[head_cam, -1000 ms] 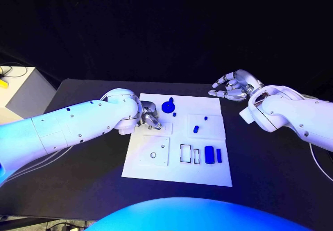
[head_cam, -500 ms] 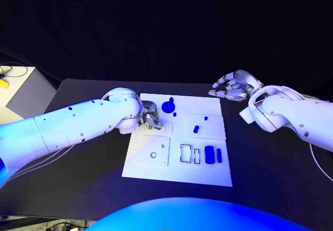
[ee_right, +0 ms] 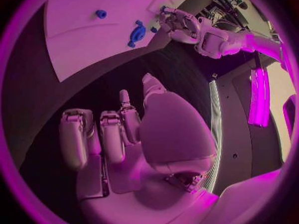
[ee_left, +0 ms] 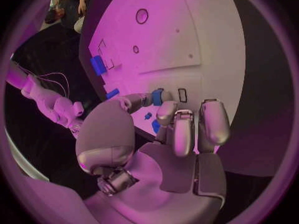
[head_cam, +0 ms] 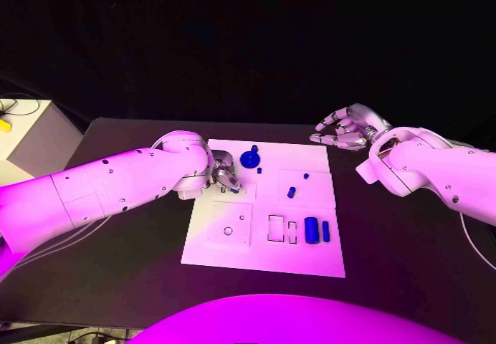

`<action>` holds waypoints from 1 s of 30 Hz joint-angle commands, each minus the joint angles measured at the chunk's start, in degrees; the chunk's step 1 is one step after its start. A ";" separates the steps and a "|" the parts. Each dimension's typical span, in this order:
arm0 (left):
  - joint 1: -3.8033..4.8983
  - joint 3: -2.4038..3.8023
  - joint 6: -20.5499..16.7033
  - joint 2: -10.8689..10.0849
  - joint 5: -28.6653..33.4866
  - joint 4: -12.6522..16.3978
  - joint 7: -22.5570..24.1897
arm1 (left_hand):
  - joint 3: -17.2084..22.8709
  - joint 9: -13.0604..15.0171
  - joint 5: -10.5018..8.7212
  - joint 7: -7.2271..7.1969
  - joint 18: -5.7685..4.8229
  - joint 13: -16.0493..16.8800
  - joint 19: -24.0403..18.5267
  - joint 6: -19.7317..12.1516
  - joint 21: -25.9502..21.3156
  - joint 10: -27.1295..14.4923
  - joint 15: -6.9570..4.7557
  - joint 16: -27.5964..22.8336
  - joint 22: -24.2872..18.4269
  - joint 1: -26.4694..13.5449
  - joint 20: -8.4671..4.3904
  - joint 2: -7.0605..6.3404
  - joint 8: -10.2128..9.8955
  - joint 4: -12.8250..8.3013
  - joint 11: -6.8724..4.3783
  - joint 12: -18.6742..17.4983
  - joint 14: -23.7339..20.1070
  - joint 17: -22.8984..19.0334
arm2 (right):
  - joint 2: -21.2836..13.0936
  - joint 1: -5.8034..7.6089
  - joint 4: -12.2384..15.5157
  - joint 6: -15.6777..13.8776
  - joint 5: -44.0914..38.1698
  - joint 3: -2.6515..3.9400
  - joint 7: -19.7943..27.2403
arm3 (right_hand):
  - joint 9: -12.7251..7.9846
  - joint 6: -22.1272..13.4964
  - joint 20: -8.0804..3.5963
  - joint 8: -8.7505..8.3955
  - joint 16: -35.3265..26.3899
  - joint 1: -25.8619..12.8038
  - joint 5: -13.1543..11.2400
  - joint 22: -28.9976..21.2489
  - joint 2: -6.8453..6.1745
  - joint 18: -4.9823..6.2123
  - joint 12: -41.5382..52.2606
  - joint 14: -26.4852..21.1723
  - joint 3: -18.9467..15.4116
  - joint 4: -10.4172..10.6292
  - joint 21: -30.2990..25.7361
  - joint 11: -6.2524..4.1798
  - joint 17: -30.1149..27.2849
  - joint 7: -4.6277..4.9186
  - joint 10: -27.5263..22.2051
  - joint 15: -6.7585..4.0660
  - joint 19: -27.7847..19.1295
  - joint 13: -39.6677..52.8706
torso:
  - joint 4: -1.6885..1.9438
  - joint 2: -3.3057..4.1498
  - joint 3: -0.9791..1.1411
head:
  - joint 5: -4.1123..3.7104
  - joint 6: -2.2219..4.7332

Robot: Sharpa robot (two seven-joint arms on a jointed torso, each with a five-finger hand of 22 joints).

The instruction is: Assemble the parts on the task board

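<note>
Task board point(head_cam: 264, 247) flat mid worktop point(head_cam: 124, 272), dark margin open on all sides. Left hand point(head_cam: 223, 172) over board's left edge, far half; fingers point(ee_left: 163, 110) pinching small blue part point(ee_left: 156, 96). Right hand point(head_cam: 346, 127) above bare worktop just off board's far right corner, fingers curled, holding nothing. Round blue part point(head_cam: 250, 158) near far edge; blue bars point(head_cam: 312, 230) beside rectangular slots on near half. No readable lettering.
</note>
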 commanded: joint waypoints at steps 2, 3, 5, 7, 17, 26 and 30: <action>-0.59 -0.46 1.70 0.37 1.30 -0.14 -0.60 | 3.19 -0.36 -0.51 -1.64 -1.00 0.14 0.17 1.52 -0.25 0.08 -0.50 0.14 -0.08 -0.93 -0.09 0.33 0.00 -3.85 -0.26 -0.11 5.57 13.58 | 0.01 -0.04 0.02 0.65 -0.48 0.03 0.29 | 0.06 -0.54 -0.38 0.37 -0.38 -0.40 0.36 11.88 0.02 0.91 -0.13 5.72 -0.39 0.06 -0.31 -0.20 13.85 0.03 -0.25 -0.23 4.11 5.66 | 0.02 -0.02 0.00 | -0.08 0.00; -0.59 -0.46 1.58 0.40 1.31 -0.17 -0.62 | 2.93 -0.39 -0.53 -1.66 -1.02 0.16 0.22 1.56 -0.22 0.09 -0.51 0.15 0.00 -0.97 -0.10 0.37 -0.01 -3.66 -0.28 -0.09 5.57 13.59 | 0.01 -0.05 0.02 0.65 -0.48 0.03 0.30 | 0.06 -0.59 -0.38 0.40 -0.33 -0.46 0.37 11.95 0.05 0.89 -0.08 5.74 -0.41 0.07 -0.18 -0.20 13.93 0.04 -0.21 -0.23 4.16 5.69 | 0.02 0.00 0.00 | -0.09 0.00; -0.59 -0.46 1.37 0.46 1.33 -0.27 -0.67 | 2.11 -0.49 -0.63 -1.70 -1.01 0.15 0.21 1.68 -0.27 0.06 -0.54 0.14 -0.04 -1.14 -0.13 0.44 -0.05 -3.06 -0.29 -0.10 5.57 13.58 | 0.01 -0.05 0.02 0.64 -0.48 0.03 0.30 | 0.06 -0.59 -0.38 0.40 -0.33 -0.46 0.37 11.95 0.05 0.89 -0.08 5.74 -0.41 0.07 -0.18 -0.20 13.93 0.04 -0.21 -0.23 4.16 5.69 | 0.02 0.00 0.00 | -0.11 0.00; -0.59 -0.46 1.24 0.50 1.34 -0.33 -0.70 | 1.08 -0.60 -0.74 -1.71 -1.02 0.24 0.26 1.82 -0.28 0.08 -0.56 0.14 0.01 -1.32 -0.15 0.54 -0.09 -2.36 -0.32 -0.05 5.57 13.59 | 0.01 -0.05 0.02 0.64 -0.48 0.03 0.30 | 0.06 -0.59 -0.38 0.40 -0.33 -0.46 0.37 11.95 0.05 0.89 -0.08 5.74 -0.41 0.07 -0.18 -0.20 13.93 0.04 -0.21 -0.23 4.16 5.69 | 0.01 0.00 0.00 | -0.09 0.00; -0.59 -0.46 0.76 0.61 1.37 -0.46 -0.80 | -3.37 -0.97 -1.01 -1.74 -1.04 0.38 0.34 2.28 -0.40 0.00 -0.59 0.17 0.02 -1.72 -0.21 0.77 -0.23 0.24 -0.34 0.03 5.59 13.65 | -0.01 -0.07 -0.01 0.62 -0.48 0.03 0.33 | 0.06 -0.59 -0.38 0.40 -0.33 -0.46 0.37 11.95 0.05 0.89 -0.08 5.74 -0.41 0.07 -0.18 -0.20 13.93 0.04 -0.21 -0.23 4.16 5.69 | 0.00 0.00 0.00 | -0.14 0.00; -0.59 -0.46 0.85 0.59 1.38 -0.45 -0.88 | -7.10 -1.21 -1.17 -1.75 -1.04 0.53 0.38 2.58 -0.49 -0.01 -0.59 0.14 0.01 -1.61 -0.22 0.57 -0.33 1.95 -0.33 0.11 5.58 13.62 | -0.01 -0.10 -0.04 0.63 -0.48 0.03 0.34 | 0.06 -0.59 -0.38 0.40 -0.33 -0.46 0.37 11.95 0.05 0.89 -0.08 5.74 -0.41 0.07 -0.18 -0.20 13.93 0.04 -0.21 -0.23 4.16 5.69 | 0.03 0.01 -0.02 | -0.18 0.00; -0.59 -0.46 0.79 0.57 1.38 -0.45 -0.90 | -8.34 -1.30 -1.21 -1.73 -1.04 0.52 0.40 2.63 -0.52 -0.05 -0.59 0.13 0.02 -1.50 -0.23 0.55 -0.39 2.54 -0.32 0.10 5.57 13.61 | -0.01 -0.11 -0.05 0.62 -0.48 0.03 0.34 | 0.06 -0.59 -0.38 0.40 -0.33 -0.46 0.37 11.95 0.05 0.89 -0.08 5.74 -0.41 0.07 -0.18 -0.20 13.93 0.04 -0.21 -0.23 4.16 5.69 | 0.00 -0.03 -0.02 | -0.12 0.00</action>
